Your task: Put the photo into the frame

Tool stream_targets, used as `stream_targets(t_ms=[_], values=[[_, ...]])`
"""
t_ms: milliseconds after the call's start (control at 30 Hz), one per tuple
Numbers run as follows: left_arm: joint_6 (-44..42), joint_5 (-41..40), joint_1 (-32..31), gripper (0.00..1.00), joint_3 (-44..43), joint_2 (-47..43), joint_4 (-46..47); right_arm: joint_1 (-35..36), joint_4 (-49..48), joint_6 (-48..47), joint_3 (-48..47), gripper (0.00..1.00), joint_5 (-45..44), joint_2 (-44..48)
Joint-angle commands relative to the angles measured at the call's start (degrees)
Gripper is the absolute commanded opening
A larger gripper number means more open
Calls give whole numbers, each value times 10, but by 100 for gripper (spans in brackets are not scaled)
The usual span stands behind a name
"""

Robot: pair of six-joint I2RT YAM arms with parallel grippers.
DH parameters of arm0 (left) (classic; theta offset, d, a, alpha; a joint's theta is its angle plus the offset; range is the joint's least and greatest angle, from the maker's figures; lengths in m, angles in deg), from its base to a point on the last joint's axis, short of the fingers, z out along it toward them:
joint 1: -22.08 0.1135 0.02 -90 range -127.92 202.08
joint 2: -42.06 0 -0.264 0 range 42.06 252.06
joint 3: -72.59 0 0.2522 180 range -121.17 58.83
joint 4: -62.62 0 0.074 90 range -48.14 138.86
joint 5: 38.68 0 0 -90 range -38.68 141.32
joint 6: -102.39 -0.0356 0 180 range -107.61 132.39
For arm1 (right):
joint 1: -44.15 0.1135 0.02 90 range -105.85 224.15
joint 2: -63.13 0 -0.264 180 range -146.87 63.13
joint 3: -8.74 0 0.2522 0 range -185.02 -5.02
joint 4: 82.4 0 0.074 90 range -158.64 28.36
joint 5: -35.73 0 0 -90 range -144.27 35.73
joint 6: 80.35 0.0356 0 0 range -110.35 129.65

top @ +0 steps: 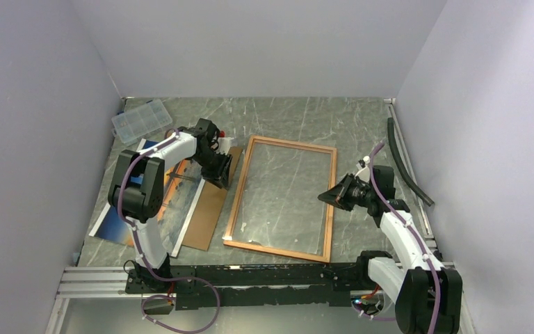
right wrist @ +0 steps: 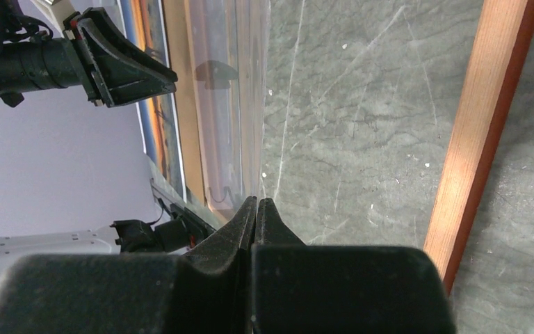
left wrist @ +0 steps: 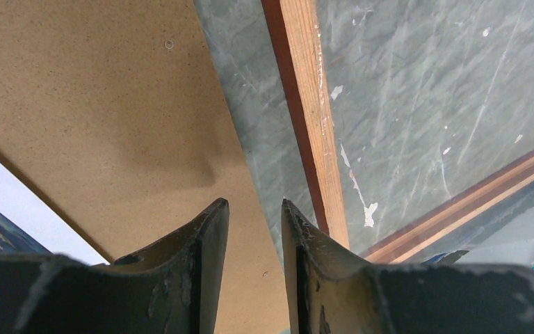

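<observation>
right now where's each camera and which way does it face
top external: high behind the bases, looking down on the table and the frame; left arm and right arm show.
left wrist: on the left arm, looking down at the backing board and frame border; open left gripper shows.
right wrist: low over the frame, looking across to the left gripper; shut right gripper shows.
shared: all three show the frame.

Saw red-orange edge and tan face on the frame point(left wrist: 313, 104), centre; speckled brown backing board point(left wrist: 97, 104), left; blue, orange, white-bordered photo point(top: 113, 224), lower left; grey-green veined table point(top: 306, 115).
</observation>
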Motion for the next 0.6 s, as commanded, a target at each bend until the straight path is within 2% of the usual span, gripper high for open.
stream_targets(t_ms=[0, 200, 567], values=[[3, 3, -2, 39, -9, 0, 7, -4, -20, -7, 2, 0, -12, -2], [0, 3, -7, 37, -16, 2, 6, -6, -24, -16, -7, 0, 4, -20], [1, 4, -35, 36, -38, 17, 4, -14, 58, -69, -64, 0, 6, -41]])
